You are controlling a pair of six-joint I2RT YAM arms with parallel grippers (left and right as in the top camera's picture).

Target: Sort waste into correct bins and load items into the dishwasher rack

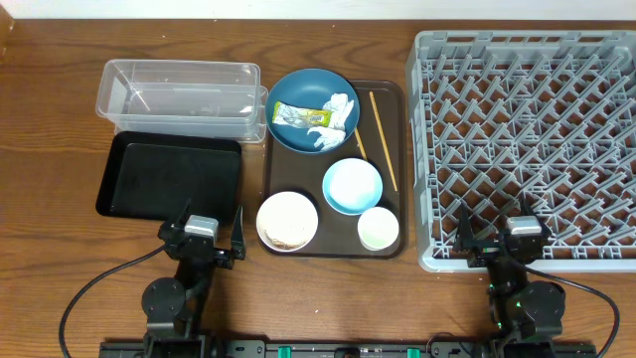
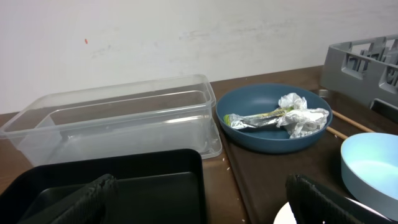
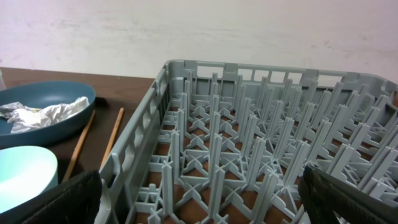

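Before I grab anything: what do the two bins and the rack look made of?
Clear box: thin transparent plastic, glossy; the table shows through its walls. Black tray: probably plastic, smooth with a soft sheen, though coated metal can't be excluded. Rack: moulded grey plastic, matte, one-piece lattice of pegs.

The overhead view looks straight down on the whole table [image 1: 60, 60] from well above, with the back wall [image 1: 298, 8] along the top edge of the frame. The left wrist view sits low and close to the table, facing that wall across the black tray [image 2: 124, 177] and clear box [image 2: 118, 121]. The right wrist view, equally low, faces it over the dishwasher rack [image 3: 249, 143]. Both wrist views share the dark blue plate [image 2: 261, 140] and light blue bowl [image 2: 373, 165].
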